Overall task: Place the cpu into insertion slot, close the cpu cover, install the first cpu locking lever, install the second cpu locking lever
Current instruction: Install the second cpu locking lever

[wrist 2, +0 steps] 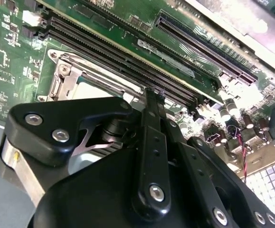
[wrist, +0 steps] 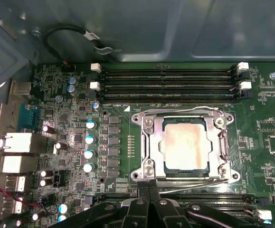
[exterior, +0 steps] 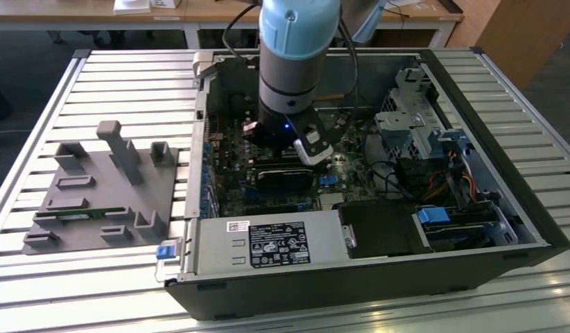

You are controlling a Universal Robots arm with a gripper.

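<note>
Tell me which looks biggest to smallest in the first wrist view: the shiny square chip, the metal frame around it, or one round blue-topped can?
1. The cpu cover, the frame outside the chip.
2. The cpu, sitting inside that frame.
3. One blue-topped capacitor, clearly the smallest.

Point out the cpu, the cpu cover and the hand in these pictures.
cpu (wrist: 184,145): first wrist view, middle of its pale metal top.
cpu cover (wrist: 151,145): first wrist view, one side bar of the silvery frame around the chip.
hand (wrist: 148,186): first wrist view, between its black fingertips, at the cover's edge.
</note>
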